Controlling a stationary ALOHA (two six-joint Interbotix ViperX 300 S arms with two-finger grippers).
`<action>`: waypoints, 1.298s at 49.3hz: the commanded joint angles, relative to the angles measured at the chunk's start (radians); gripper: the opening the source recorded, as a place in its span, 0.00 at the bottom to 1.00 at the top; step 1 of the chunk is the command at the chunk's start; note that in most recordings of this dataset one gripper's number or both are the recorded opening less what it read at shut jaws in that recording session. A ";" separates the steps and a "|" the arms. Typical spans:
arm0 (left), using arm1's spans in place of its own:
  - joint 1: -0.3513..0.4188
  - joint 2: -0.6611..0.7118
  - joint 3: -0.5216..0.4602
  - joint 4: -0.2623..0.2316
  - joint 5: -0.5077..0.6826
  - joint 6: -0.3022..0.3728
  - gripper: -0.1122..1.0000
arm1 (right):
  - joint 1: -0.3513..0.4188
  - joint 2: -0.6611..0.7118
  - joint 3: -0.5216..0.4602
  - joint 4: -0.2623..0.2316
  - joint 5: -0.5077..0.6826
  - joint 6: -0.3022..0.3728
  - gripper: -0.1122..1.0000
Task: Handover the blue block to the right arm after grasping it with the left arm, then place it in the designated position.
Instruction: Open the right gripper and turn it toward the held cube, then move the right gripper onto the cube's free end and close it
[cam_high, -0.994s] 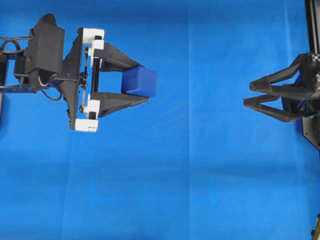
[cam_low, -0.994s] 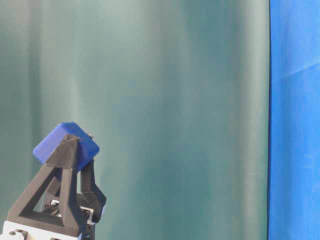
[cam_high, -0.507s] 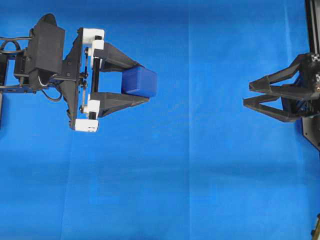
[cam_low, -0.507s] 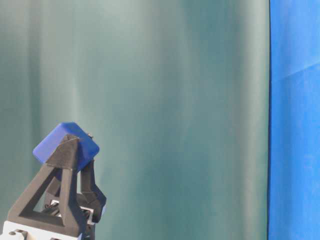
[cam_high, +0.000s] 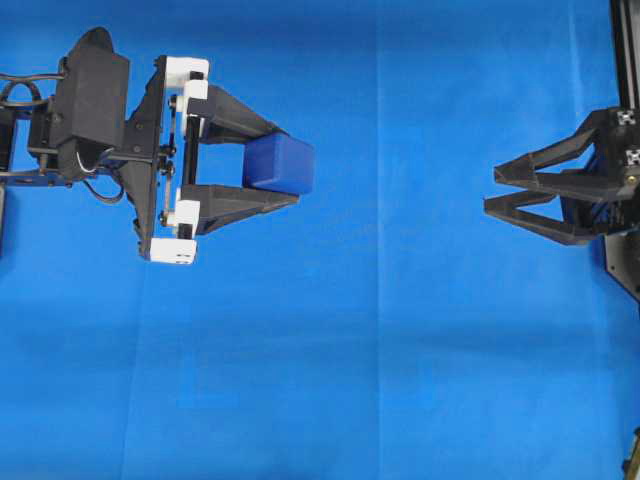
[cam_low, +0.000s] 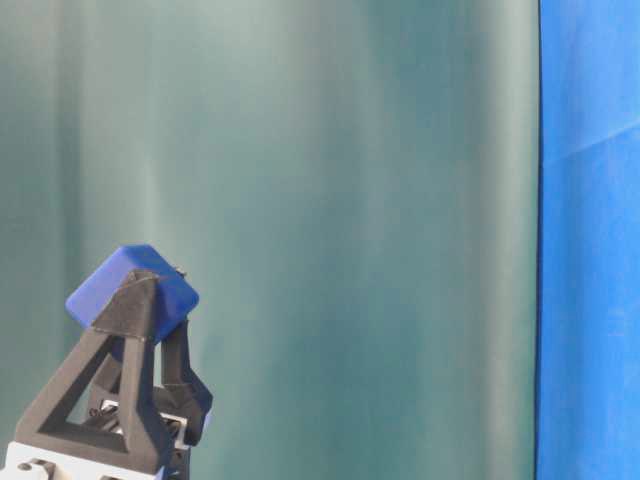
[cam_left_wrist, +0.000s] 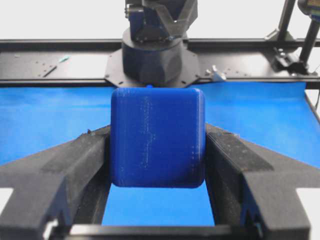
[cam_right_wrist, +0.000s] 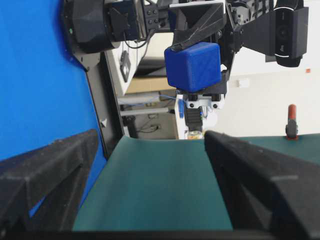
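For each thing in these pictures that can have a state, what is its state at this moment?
blue block: held off the cloth, clamped between the left gripper's fingers.
left gripper: shut on the blue block, pointing toward the right gripper.
right gripper: open, holding nothing, apart from the block across a wide gap.
blue cloth: spread flat, faint creases.

A blue cloth (cam_high: 400, 350) is covering the tabletop from edge to edge, with faint fold lines running across it. A dark green curtain (cam_low: 350, 200) is hanging behind it. A black metal frame rail (cam_left_wrist: 60, 62) is running along the tabletop's far edge.
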 joint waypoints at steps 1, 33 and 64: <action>-0.003 -0.020 -0.011 -0.002 -0.009 0.000 0.51 | 0.002 0.014 -0.029 0.000 -0.006 0.002 0.97; -0.008 -0.023 -0.006 -0.002 -0.009 0.000 0.51 | -0.005 0.328 -0.302 -0.037 -0.003 -0.021 0.97; -0.014 -0.021 -0.009 -0.002 -0.009 0.000 0.51 | -0.051 0.609 -0.555 -0.103 -0.020 -0.028 0.97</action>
